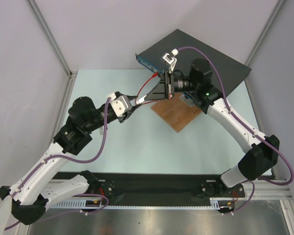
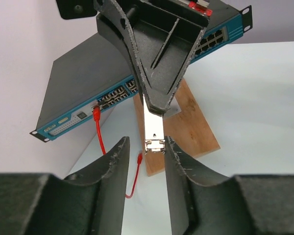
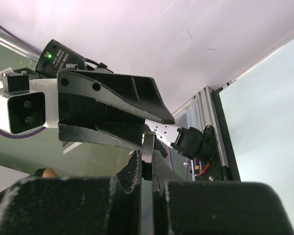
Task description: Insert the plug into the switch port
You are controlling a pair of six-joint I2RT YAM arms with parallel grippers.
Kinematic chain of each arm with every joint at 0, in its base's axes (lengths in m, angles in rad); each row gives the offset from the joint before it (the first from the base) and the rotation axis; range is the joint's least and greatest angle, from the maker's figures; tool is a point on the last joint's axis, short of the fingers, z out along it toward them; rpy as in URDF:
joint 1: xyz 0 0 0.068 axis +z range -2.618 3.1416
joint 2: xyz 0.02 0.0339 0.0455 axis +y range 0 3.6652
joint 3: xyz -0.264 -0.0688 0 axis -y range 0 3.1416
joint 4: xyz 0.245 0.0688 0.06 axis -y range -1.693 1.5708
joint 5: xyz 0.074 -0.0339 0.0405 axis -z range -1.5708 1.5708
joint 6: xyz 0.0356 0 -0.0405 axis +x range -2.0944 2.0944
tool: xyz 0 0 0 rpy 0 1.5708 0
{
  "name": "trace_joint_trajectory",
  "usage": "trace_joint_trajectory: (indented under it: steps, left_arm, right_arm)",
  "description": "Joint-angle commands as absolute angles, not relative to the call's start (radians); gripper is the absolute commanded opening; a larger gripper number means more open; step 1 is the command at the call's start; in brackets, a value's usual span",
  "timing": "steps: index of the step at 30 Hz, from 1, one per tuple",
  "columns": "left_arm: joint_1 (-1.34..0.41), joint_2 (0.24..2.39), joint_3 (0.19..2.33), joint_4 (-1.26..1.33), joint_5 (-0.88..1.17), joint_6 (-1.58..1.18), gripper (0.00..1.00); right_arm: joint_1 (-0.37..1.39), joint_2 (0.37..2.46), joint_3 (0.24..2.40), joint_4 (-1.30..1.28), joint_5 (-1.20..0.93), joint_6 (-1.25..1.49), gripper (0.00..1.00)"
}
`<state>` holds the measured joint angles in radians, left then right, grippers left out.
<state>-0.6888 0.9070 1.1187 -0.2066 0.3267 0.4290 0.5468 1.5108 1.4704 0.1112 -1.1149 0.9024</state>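
The right tool (image 2: 156,104) is clamped on the right end of the plug (image 2: 154,128), a slim silver bar in the air over the middle of the table (image 1: 137,147). The left tool (image 2: 147,147) straddles the plug's left end with its jaws partly apart. One finger looks to touch the metal and a slit of table shows beside the other, so I judge it is not gripping.

The switch (image 1: 210,56) lies at the far right. Its blue port strip (image 2: 112,98) faces left and near, just far of both tools. A red cable (image 2: 101,139) sits in a port toward the strip's left end and hangs down. A board (image 1: 179,116) lies on the table below the right tool, just near of the switch.

Seen from above, the plug's long axis runs mostly left to right, from one tool to the other. It lies closer to pointing into the strip than to running along it. The coming move, as I judge it, turns on having that axis square to the strip before pushing far. Which end goes in I cannot tell. The right tool is the nearer to the ports.

The left arm reaches from the near left, its forearm stretched diagonally to the centre and its tool pointing right. The right arm rises from the near right with its elbow out to the right and its wrist folded back, so its tool points left and near, away from the switch
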Motion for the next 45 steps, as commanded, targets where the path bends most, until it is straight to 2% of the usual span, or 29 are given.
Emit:
trace_joint_trajectory:
  steps: [1, 7, 9, 10, 14, 17, 18, 20, 21, 25, 29, 33, 35, 36, 40, 45]
  left_arm:
    - [-0.686, 0.911, 1.117, -0.166, 0.357, 0.446, 0.38]
    - [-0.686, 0.934, 1.14, -0.176, 0.359, 0.449, 0.22]
    - [-0.686, 0.939, 1.152, -0.179, 0.365, 0.446, 0.12]
    - [-0.687, 0.945, 1.158, -0.192, 0.367, 0.445, 0.02]
    - [-0.687, 0.962, 1.172, -0.204, 0.373, 0.423, 0.0]
    - [-0.687, 0.982, 1.195, -0.219, 0.374, 0.352, 0.0]
    - [-0.687, 0.989, 1.201, -0.224, 0.371, 0.33, 0.0]
    - [-0.689, 1.012, 1.209, -0.23, 0.362, 0.27, 0.0]
    - [-0.69, 1.026, 1.209, -0.229, 0.354, 0.23, 0.0]
    - [-0.712, 1.06, 1.21, -0.213, 0.315, 0.155, 0.0]
    - [-0.752, 1.115, 1.229, -0.213, 0.267, 0.072, 0.0]
    - [-0.797, 1.167, 1.226, -0.164, 0.175, 0.006, 0.0]
    - [-0.816, 1.19, 1.229, -0.158, 0.129, -0.024, 0.0]
    - [-0.834, 1.203, 1.235, -0.158, 0.091, -0.031, 0.0]
    - [-0.857, 1.285, 1.264, -0.167, 0.048, -0.061, 0.0]
    - [-0.865, 1.37, 1.339, -0.195, 0.034, -0.086, 0.0]
  right_arm:
    - [0.551, 1.488, 1.473, 0.175, -1.134, 0.936, 0.0]
    - [0.549, 1.486, 1.467, 0.172, -1.131, 0.939, 0.0]
    - [0.551, 1.482, 1.463, 0.161, -1.126, 0.93, 0.0]
    - [0.551, 1.482, 1.462, 0.155, -1.123, 0.928, 0.0]
    - [0.535, 1.474, 1.471, 0.12, -1.1, 0.907, 0.01]
    - [0.493, 1.465, 1.486, 0.095, -1.092, 0.894, 0.47]
    - [0.471, 1.462, 1.494, 0.075, -1.089, 0.89, 0.69]
    - [0.408, 1.444, 1.523, 0.042, -1.066, 0.858, 0.85]
    - [0.364, 1.424, 1.537, 0.019, -1.054, 0.839, 0.87]
    - [0.252, 1.375, 1.562, -0.069, -1.026, 0.792, 0.89]
    - [0.063, 1.296, 1.54, -0.184, -1.034, 0.73, 0.93]
    - [-0.27, 1.172, 1.423, -0.322, -1.148, 0.704, 0.97]
    - [-0.398, 1.128, 1.369, -0.318, -1.204, 0.718, 0.97]
    - [-0.52, 1.088, 1.324, -0.322, -1.228, 0.719, 0.98]
    - [-0.746, 1.033, 1.234, -0.397, -1.308, 0.674, 1.0]
    - [-0.743, 1.029, 1.114, -0.411, -1.261, 0.635, 1.0]
